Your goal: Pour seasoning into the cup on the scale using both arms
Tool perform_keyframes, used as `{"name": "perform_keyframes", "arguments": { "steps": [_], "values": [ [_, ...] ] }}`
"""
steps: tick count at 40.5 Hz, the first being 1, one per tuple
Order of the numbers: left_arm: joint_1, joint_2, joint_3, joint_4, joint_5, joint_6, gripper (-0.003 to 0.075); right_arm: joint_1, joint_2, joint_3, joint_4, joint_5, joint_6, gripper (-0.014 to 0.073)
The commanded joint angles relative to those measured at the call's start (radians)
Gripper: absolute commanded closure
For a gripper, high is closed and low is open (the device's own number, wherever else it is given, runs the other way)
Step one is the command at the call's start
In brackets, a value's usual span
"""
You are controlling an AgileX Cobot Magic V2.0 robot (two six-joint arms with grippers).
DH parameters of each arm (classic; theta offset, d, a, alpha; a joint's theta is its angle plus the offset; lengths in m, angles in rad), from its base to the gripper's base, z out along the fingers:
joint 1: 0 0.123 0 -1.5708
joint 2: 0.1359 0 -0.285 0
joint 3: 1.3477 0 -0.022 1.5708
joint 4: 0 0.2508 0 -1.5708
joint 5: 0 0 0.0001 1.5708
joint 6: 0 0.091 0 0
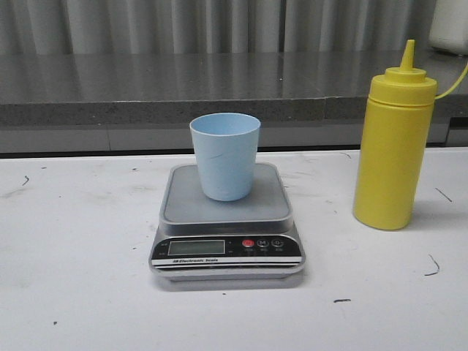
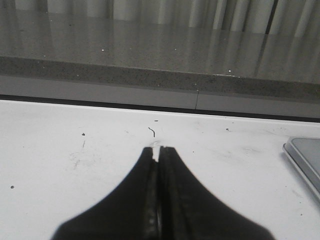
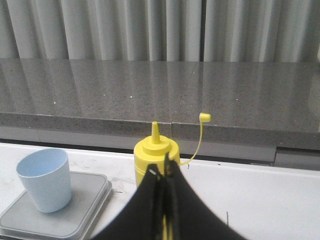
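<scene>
The pale light-blue cup stands upright on the grey-silver scale in the middle of the white table. The tall yellow seasoning bottle stands upright on the table to the right of the scale, its nozzle cap off and hanging on a tether. Neither gripper shows in the front view. In the left wrist view my left gripper is shut and empty over bare table, with the scale's corner off to one side. In the right wrist view my right gripper is shut and empty, just short of the bottle; the cup and scale show beside it.
A grey speckled ledge runs along the back of the table, with a ribbed grey wall behind it. A white object sits on the ledge at the far right. The white tabletop carries small dark scuff marks.
</scene>
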Motion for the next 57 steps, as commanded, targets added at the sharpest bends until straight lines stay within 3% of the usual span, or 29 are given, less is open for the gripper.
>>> {"name": "perform_keyframes", "arguments": {
  "steps": [1,30,45,57],
  "values": [
    [-0.001,-0.016,0.023,-0.009,-0.092,-0.008,0.074,-0.002,0.006,-0.036,-0.01,-0.077,-0.005,0.0655],
    [-0.001,-0.016,0.023,-0.009,-0.092,-0.008,0.074,-0.005,0.004,-0.01,-0.01,-0.077,-0.009,0.0655],
    [-0.001,-0.016,0.023,-0.009,-0.092,-0.008,0.074,-0.2,-0.188,0.288,-0.01,-0.077,-0.023,0.0655],
    [-0.001,-0.016,0.023,-0.009,-0.092,-0.008,0.074,-0.236,-0.28,0.289,-0.01,0.117,-0.031,0.0655]
  ]
}}
